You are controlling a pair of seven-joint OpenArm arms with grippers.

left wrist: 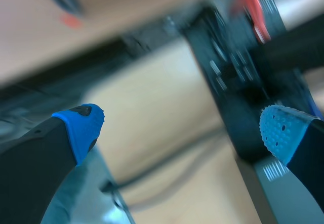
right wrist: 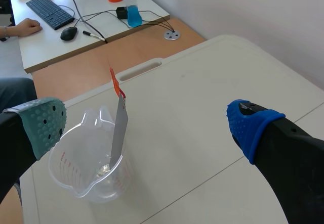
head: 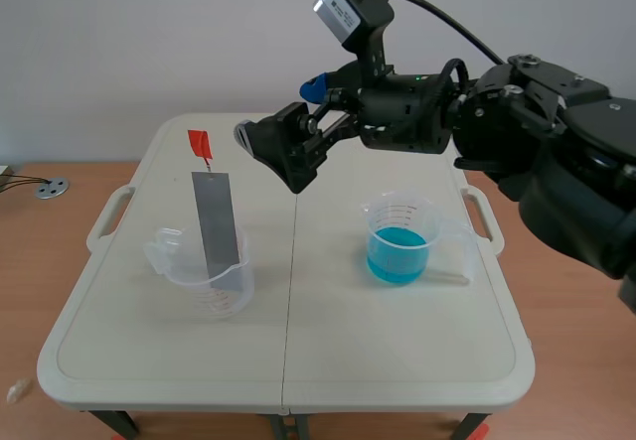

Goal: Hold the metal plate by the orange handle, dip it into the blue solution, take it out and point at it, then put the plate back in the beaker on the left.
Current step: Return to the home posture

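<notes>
The grey metal plate (head: 216, 223) leans upright in the clear beaker (head: 204, 273) on the table's left, its orange handle (head: 200, 144) sticking up. The beaker of blue solution (head: 399, 243) stands to the right of the middle. My right gripper (head: 279, 110) hangs open, raised over the table's middle, to the right of the handle and apart from it. In the right wrist view the plate (right wrist: 119, 133), handle (right wrist: 116, 84) and clear beaker (right wrist: 88, 166) lie ahead of the open right gripper (right wrist: 147, 120). My left gripper (left wrist: 182, 128) is open on nothing, off the table; its view is blurred.
The white folding table (head: 298, 361) has a centre seam and side handles. Beyond it in the right wrist view stands a desk with a keyboard (right wrist: 48, 11), a mouse (right wrist: 68, 33), a bottle of blue liquid (right wrist: 132, 11) and a person's hand (right wrist: 28, 27).
</notes>
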